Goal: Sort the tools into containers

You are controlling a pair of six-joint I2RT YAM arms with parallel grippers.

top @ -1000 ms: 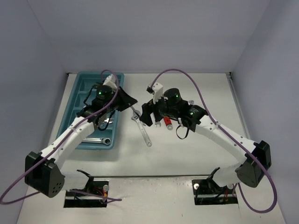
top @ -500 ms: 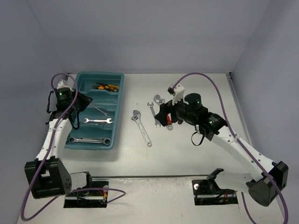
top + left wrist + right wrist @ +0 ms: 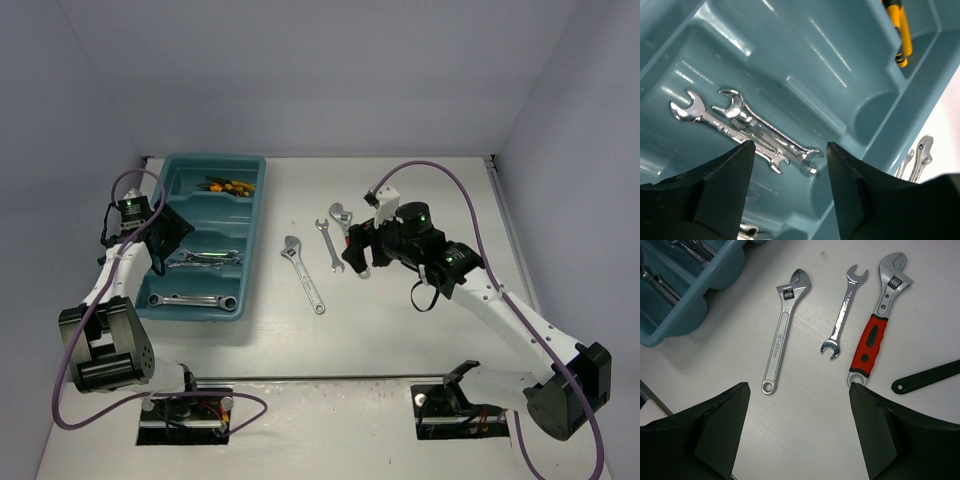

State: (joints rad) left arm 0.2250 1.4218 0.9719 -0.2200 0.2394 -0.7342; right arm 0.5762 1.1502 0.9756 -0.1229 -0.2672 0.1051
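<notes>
Tray [image 3: 257, 215] — glossy teal, 4 compartments [image 3: 188, 184]

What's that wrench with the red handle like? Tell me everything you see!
The red-handled wrench is an adjustable one: shiny silver metal head with a jaw and thumbwheel, red grip with a black inset, a hole at its tail. It lies flat on the white table, outside the teal tray, beside a small silver spanner without touching it. Nothing holds it.

The teal-blue rectangular plastic tray [image 3: 805, 55] is glossy and smooth. The slim silver metal spanners [image 3: 755, 131] gleam (polished, mirror-bright).
</notes>
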